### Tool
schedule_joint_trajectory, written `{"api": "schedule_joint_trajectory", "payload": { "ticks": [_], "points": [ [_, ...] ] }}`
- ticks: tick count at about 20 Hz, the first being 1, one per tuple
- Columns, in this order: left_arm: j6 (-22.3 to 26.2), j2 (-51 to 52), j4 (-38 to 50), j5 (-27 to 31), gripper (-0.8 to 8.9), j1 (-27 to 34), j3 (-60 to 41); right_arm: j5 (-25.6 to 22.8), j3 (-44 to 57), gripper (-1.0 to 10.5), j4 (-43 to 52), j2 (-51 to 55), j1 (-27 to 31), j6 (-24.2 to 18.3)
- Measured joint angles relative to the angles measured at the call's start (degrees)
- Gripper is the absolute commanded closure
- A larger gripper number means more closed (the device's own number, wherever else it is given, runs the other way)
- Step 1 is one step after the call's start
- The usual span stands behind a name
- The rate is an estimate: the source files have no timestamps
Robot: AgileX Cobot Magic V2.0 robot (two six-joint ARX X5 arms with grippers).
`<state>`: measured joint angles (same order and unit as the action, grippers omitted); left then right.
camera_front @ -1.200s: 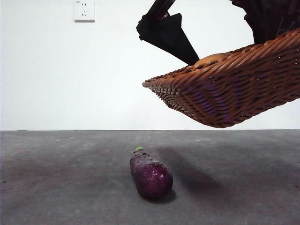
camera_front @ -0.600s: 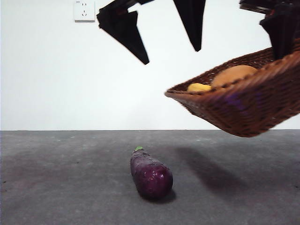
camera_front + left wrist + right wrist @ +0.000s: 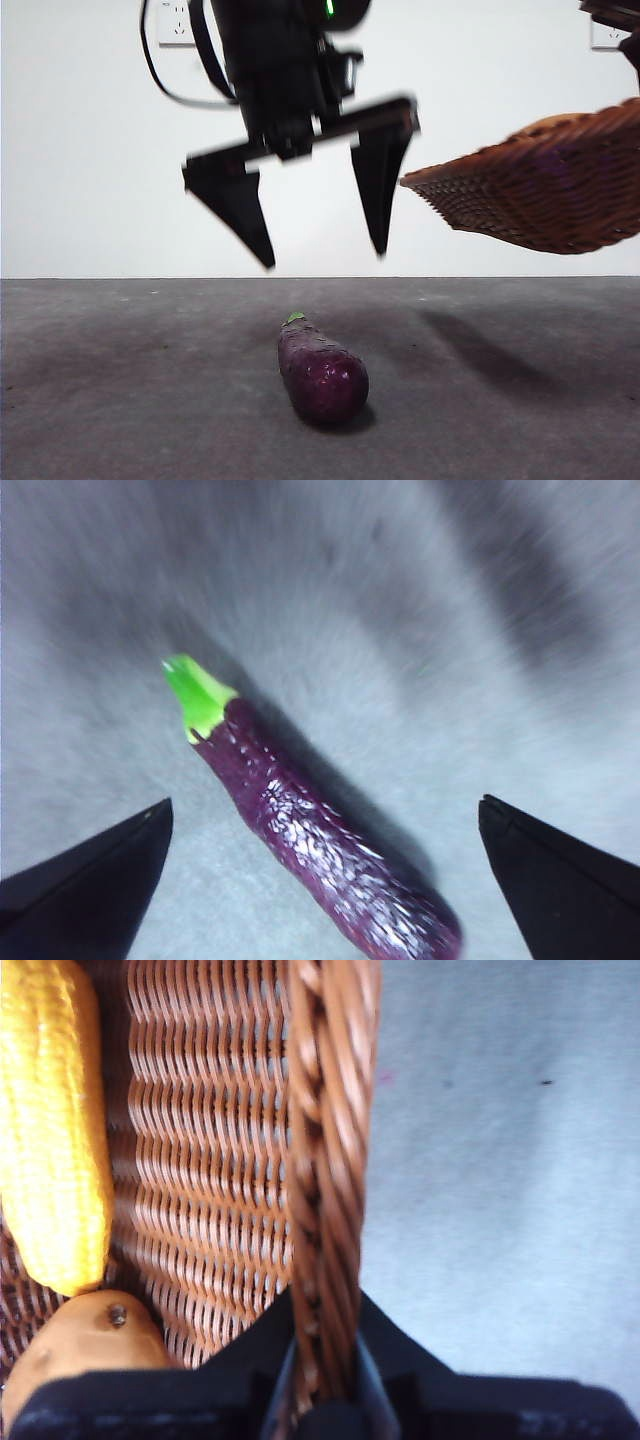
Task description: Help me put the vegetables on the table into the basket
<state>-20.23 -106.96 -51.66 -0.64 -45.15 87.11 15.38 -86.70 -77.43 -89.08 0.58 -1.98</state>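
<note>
A glossy purple eggplant with a green stem lies on the grey table. My left gripper hangs open a short way above it, its jaws spread wide to either side. The brown woven basket is held in the air at the right, tilted. My right gripper is shut on the basket rim. Inside the basket lie a yellow corn cob and a brown potato.
A white wall stands behind the table, with a power socket high at the left, partly behind the arm's cable. The basket's shadow falls on the table at the right.
My left gripper has come down and to the centre, over the eggplant. The basket has moved right and tilted, so only the top of the potato still shows over the rim in the front view. The eggplant has not moved.
</note>
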Motion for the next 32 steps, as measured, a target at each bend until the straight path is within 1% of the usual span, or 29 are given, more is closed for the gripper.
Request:
{"api": "schedule_joint_trajectory", "payload": {
  "ticks": [2,9,10,12,14,18,21,24,29,32],
  "points": [
    [0.00,-2.60,-0.13,-0.46,2.81,-0.02,0.00,-0.02,0.00,9.6,-0.07,0.00,0.87,-0.57],
    [0.00,-6.60,-1.03,-0.59,2.85,0.00,0.00,0.20,0.00,9.6,-0.07,0.00,0.72,-1.09],
    [0.00,-7.10,-0.92,-0.37,3.28,0.00,0.00,0.20,0.00,9.6,-0.07,0.00,0.72,-1.09],
    [0.02,-7.19,0.55,0.26,4.88,0.00,0.00,0.20,0.00,9.6,-0.07,0.00,0.72,-1.09],
    [0.02,-7.17,0.96,0.44,6.05,0.07,0.00,0.20,0.00,9.6,-0.07,0.00,0.72,-1.09],
    [0.07,-7.28,0.66,0.46,6.21,0.44,0.00,0.50,0.00,9.6,-0.11,0.00,0.66,-1.09],
    [0.22,-7.63,0.61,0.46,7.07,0.61,0.02,1.68,0.00,9.6,-0.11,0.00,0.66,-1.11],
    [1.16,-7.67,0.76,0.46,7.97,0.63,0.09,1.79,0.00,9.6,-0.11,0.00,0.66,-1.11],
    [3.13,-6.21,-0.52,0.52,7.97,2.23,0.07,1.79,0.00,9.6,-0.11,0.00,0.66,-1.09],
    [3.72,0.59,-0.35,0.94,7.96,3.78,0.02,1.79,0.00,9.6,-0.11,0.00,0.61,-1.11]
  ]
}}
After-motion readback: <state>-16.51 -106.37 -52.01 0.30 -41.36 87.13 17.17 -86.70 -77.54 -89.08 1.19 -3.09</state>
